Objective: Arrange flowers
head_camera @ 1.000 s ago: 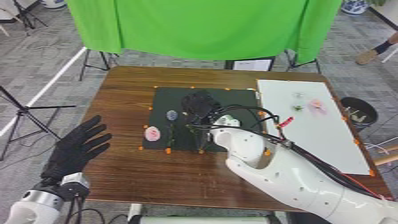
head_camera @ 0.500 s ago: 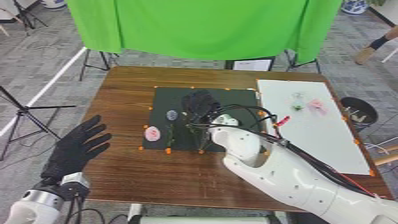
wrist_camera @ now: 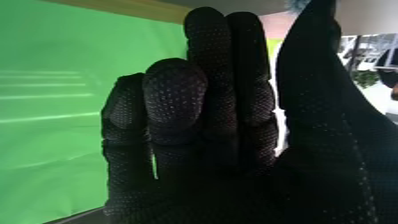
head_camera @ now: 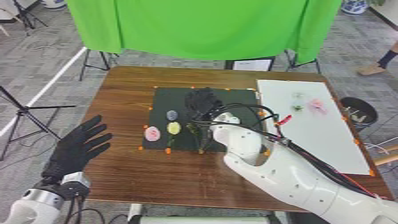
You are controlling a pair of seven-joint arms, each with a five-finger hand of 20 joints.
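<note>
Is hovering over the black mat [head_camera: 233,95] with the right hand [head_camera: 203,102] loosely extended and gripping nothing visible, near the yellow flower [head_camera: 174,128] lying beside the pink flower [head_camera: 153,133], and calling for a straight lift before any sideways travel.

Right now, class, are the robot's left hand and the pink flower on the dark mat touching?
Apart. The head view shows brown tabletop between the left hand and the pink flower.
</note>
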